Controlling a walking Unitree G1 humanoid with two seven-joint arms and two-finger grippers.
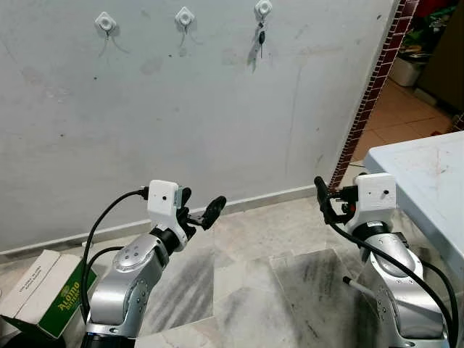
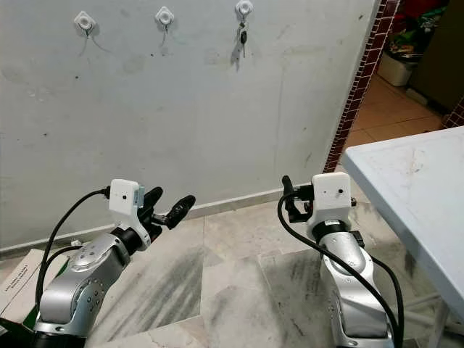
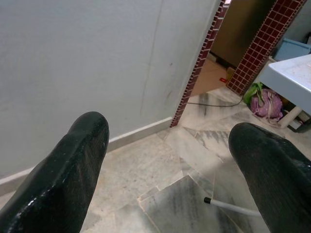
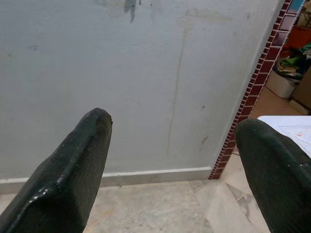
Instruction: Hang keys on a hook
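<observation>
Keys (image 1: pixel 260 36) on rightmost hook (image 1: pixel 263 9) (table (image 1: pixel 428 174) right).

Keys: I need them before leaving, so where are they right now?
In the left eye view, the keys hang on the rightmost hook of three on the grey wall, high above both grippers.

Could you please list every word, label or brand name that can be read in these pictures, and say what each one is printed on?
"Alomo": yellow lettering on the green side of the cardboard box lying on the floor at the robot's left. A second, smaller word beneath it is too small to read.
Faint print on the box's white top is also illegible.
The keys and the wall hooks show no readable text.
</observation>
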